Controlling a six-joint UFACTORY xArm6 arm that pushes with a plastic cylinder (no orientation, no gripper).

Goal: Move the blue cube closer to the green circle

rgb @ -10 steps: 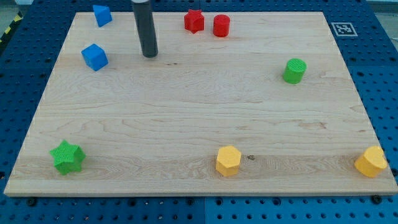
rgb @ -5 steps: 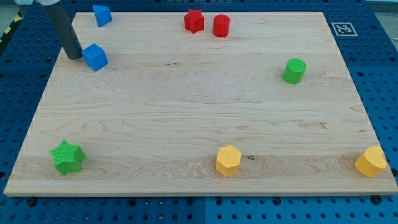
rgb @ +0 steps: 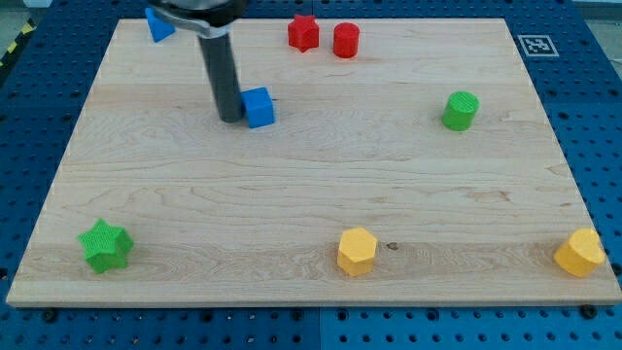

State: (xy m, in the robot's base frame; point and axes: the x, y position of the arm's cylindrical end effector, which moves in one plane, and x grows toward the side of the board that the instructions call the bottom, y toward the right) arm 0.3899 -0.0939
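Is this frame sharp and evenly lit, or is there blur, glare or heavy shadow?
Camera view: even, soft light with no glare on the wooden board; blocks cast only faint shadows; my tip, just left of the blue cube, looks sharp, as does the green cylinder; the rod's upper end joins a grey mount near the top edge.

A pale wooden board (rgb: 311, 204) with a fine lengthwise grain fills most of the camera view, evenly lit with only soft shadows. All around the board lies a blue perforated table surface (rgb: 593, 117), its holes set in regular rows, showing widest past the board's right and left edges and as a thin strip below its bottom edge. Just beyond the board's top right corner sits a small black-and-white fiducial marker (rgb: 535, 45), and beyond its top left corner a short strip of yellow-and-black hazard tape (rgb: 14, 46) crosses the blue surface.
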